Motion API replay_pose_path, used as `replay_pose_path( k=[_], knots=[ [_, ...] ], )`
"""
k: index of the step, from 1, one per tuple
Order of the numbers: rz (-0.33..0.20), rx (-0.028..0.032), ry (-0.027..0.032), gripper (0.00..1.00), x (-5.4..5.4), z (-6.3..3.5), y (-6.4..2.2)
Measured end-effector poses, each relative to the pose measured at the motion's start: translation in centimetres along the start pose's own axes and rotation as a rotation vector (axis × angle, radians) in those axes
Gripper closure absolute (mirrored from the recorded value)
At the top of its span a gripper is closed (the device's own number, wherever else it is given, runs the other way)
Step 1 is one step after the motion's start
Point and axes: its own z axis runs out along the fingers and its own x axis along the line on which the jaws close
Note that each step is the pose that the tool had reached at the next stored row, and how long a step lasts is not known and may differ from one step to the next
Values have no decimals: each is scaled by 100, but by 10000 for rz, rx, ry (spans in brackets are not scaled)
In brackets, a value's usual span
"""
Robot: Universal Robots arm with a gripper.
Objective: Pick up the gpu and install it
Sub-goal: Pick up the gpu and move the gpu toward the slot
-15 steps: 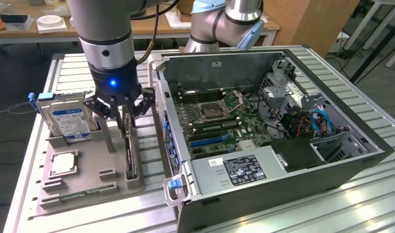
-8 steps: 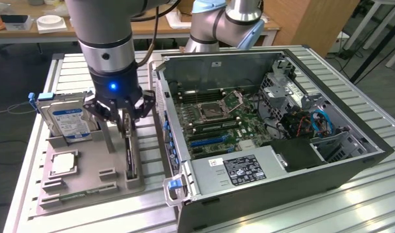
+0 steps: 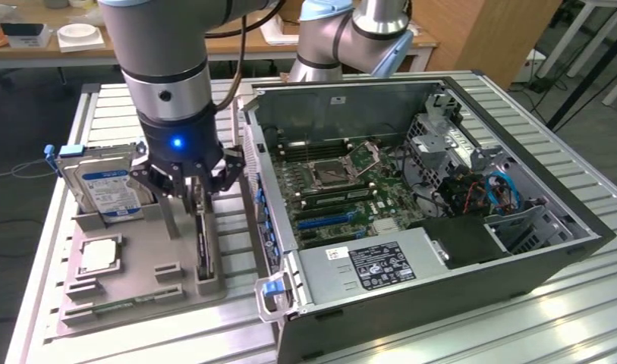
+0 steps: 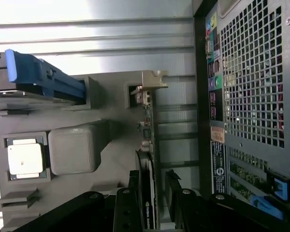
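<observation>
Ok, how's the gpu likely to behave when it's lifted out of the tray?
The gpu looks like a thin rigid board, so it is probably stiff, not floppy. It stands on edge in a slot of the tray, so it may bind or tip if pulled askew. The metal bracket at one end could make it hang end-heavy.

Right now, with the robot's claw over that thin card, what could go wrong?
1. The gpu stands on edge in a narrow slot of the grey tray; an off-centre grab by the gripper might tilt or jam it.
2. The computer case wall is close beside; a swinging card could knock it.
</observation>
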Motion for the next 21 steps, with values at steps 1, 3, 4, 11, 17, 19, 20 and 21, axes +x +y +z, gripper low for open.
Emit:
replay_pose_path(
  k=[1, 3, 4, 11, 17, 19, 20, 21],
  knots=[
    [0, -1, -1, 64, -1, 0, -15],
    [0, 0, 0, 64, -2, 0, -28],
    [1, 0, 0, 64, -2, 0, -28],
    [0, -7, 0, 52, -2, 0, -30],
    [-1, -8, -8, 45, -1, 44, -31],
    [0, -8, -9, 45, 0, 74, -34],
    [1, -7, -8, 45, 0, 92, -35],
    [0, -7, -9, 45, 0, 110, -37]
  ],
)
